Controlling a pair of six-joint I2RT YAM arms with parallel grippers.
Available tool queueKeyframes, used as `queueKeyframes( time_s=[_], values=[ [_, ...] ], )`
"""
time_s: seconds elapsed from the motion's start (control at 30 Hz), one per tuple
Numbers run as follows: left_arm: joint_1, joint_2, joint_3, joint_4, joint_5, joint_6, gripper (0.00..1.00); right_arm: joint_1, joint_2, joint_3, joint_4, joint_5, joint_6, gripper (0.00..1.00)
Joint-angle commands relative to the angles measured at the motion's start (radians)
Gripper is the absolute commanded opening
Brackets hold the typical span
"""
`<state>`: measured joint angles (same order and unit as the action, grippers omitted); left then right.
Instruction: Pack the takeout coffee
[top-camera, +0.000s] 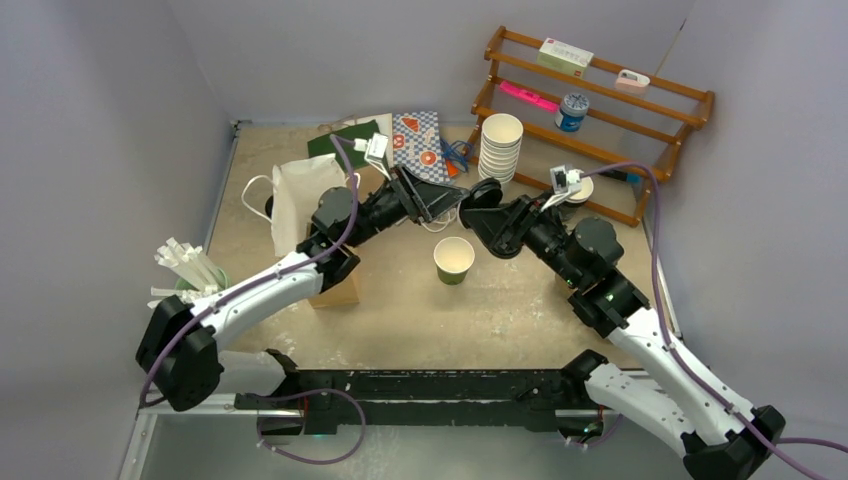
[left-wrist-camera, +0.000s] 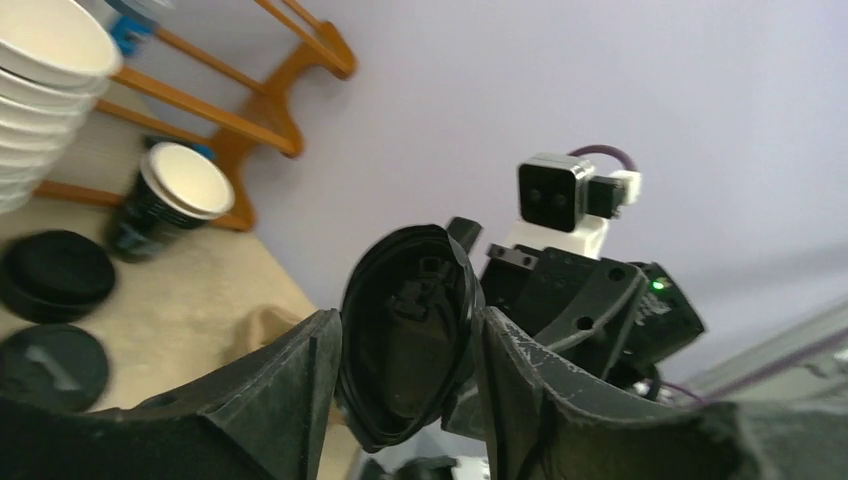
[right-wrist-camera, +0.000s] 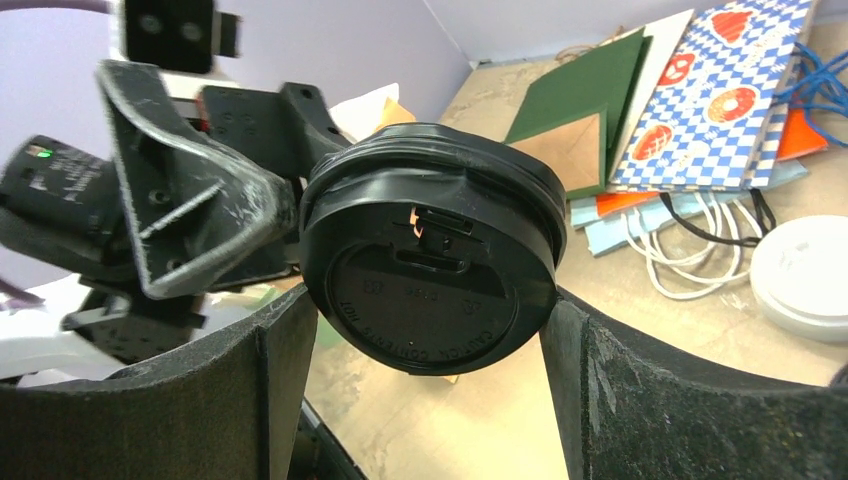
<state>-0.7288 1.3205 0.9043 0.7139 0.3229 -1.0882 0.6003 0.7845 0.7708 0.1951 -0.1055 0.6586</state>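
A black plastic lid (right-wrist-camera: 432, 262) hangs in the air between both grippers, above the table's middle. In the left wrist view it shows its hollow underside, between my left fingers. My left gripper (top-camera: 452, 205) is opening. My right gripper (top-camera: 472, 212) faces the lid's top, and both of its fingers touch the rim. An open lidless paper cup (top-camera: 454, 260) stands just in front of the grippers. A dark cup with a white top (left-wrist-camera: 180, 195) stands by the shelf; I cannot tell whether that top is a lid. No cup with a black lid shows.
A stack of white cups (top-camera: 500, 146) and a wooden shelf (top-camera: 600, 110) are at the back right. Two more black lids (left-wrist-camera: 55, 265) and a white lid (right-wrist-camera: 800, 265) lie on the table. Paper bags (top-camera: 420, 140) are at the back; a white bag (top-camera: 300, 200) and a cup of stirrers (top-camera: 185, 265) are on the left.
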Motion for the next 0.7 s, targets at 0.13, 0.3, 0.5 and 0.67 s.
queueKeyframes(
  time_s=[0.13, 0.3, 0.5, 0.67],
  values=[
    [0.0, -0.153, 0.111, -0.383, -0.27, 0.399, 0.56, 0.002, 0.053, 0.13, -0.276, 0.081, -0.071, 0.8],
    [0.0, -0.158, 0.14, -0.517, -0.298, 0.484, 0.56, 0.003, 0.184, 0.254, -0.529, 0.07, -0.16, 0.79],
    [0.0, -0.114, 0.165, -0.654, -0.264, 0.581, 0.54, 0.003, 0.304, 0.326, -0.69, 0.064, -0.244, 0.79],
    [0.003, -0.079, 0.163, -0.689, -0.253, 0.625, 0.55, 0.003, 0.39, 0.372, -0.75, 0.058, -0.305, 0.78]
  ],
)
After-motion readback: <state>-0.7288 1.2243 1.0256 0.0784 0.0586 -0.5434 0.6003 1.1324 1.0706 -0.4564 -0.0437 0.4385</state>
